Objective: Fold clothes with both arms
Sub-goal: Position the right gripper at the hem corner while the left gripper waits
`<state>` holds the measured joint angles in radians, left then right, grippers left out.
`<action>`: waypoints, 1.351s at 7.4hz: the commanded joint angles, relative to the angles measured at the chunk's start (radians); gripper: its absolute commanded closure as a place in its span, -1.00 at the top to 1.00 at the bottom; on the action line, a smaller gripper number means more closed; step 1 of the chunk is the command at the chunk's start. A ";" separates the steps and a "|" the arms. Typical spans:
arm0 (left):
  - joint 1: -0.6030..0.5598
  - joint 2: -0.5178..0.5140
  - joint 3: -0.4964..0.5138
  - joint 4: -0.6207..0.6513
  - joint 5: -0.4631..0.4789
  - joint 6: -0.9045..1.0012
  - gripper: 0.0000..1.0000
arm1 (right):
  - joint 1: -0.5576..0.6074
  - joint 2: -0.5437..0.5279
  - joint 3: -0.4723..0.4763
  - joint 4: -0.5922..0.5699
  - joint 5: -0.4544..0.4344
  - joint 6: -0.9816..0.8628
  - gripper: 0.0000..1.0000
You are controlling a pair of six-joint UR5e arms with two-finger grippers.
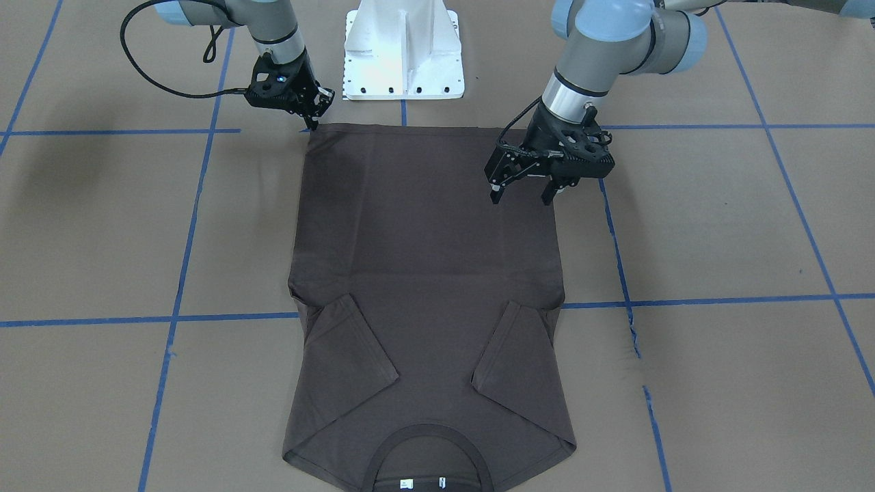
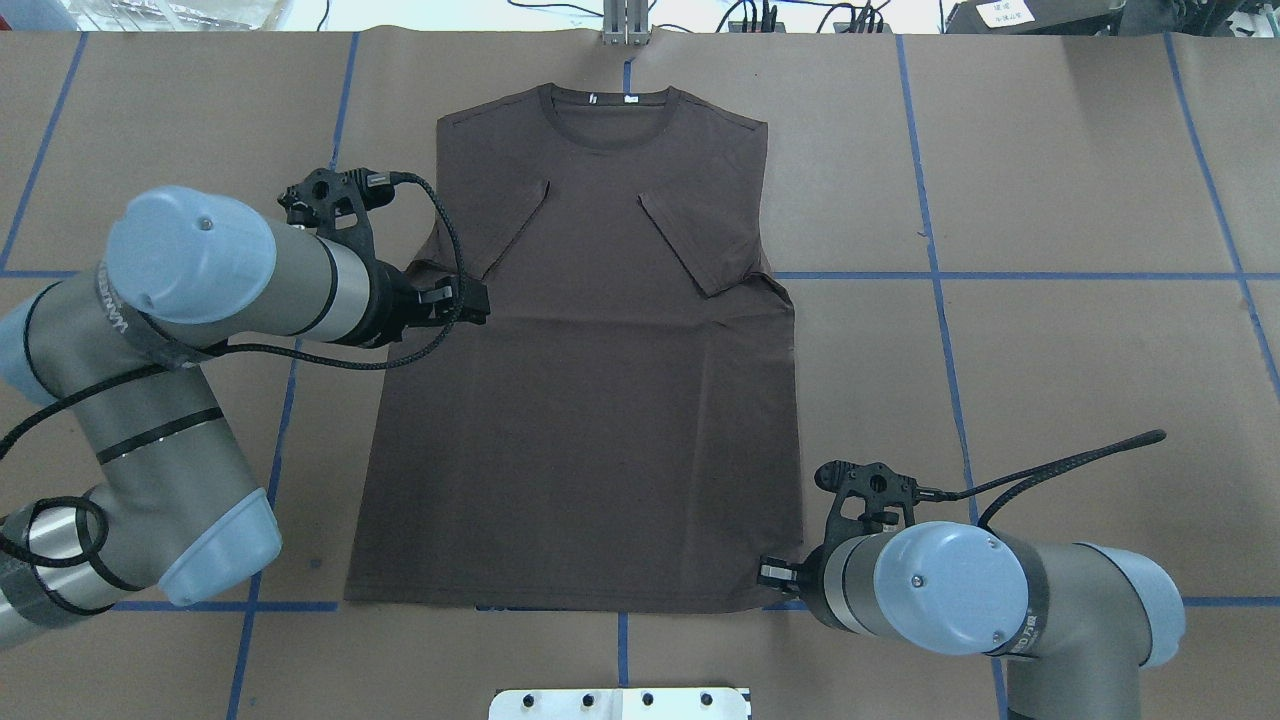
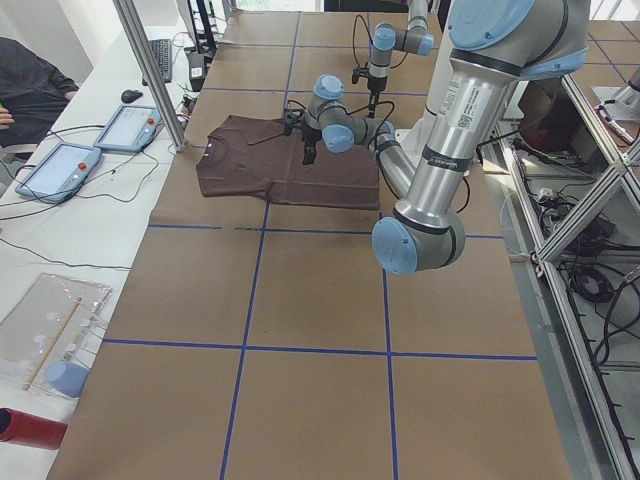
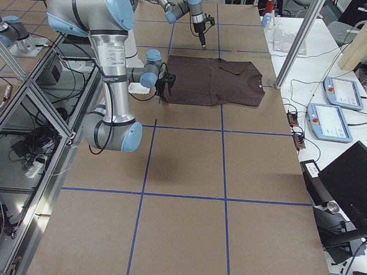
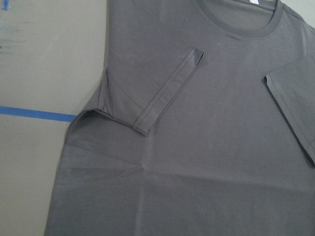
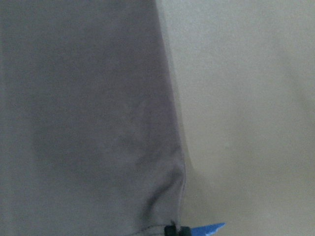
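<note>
Here, the T-shirt (image 1: 424, 260) lies flat mid-frame on the counter (image 1: 718, 225), sleeves folded inward, collar at the bottom edge. At upper left, the right gripper (image 1: 313, 121) pinches its hem corner, fingers together. At upper right, the left gripper (image 1: 523, 193) hovers over its side edge, fingers spread.

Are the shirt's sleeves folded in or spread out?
Folded in: both sleeves lie flat over the T-shirt, whose body is unfolded.

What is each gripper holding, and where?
The right gripper seems to pinch a hem corner of the T-shirt; the left gripper is open above it, holding nothing.
</note>
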<state>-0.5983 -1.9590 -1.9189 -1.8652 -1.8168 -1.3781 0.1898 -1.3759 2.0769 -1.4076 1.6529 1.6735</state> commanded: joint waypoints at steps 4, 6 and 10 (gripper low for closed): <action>0.360 0.287 -0.195 0.000 0.213 -0.450 0.86 | 0.016 0.000 0.011 0.009 0.004 -0.017 -1.00; 0.410 0.293 -0.149 0.001 0.264 -0.504 0.81 | 0.022 0.003 0.012 0.009 0.004 -0.017 -1.00; 0.411 0.357 -0.143 0.000 0.274 -0.503 0.79 | 0.022 0.005 0.012 0.010 0.004 -0.017 -1.00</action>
<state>-0.1888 -1.6203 -2.0615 -1.8651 -1.5488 -1.8802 0.2116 -1.3715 2.0892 -1.3984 1.6578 1.6567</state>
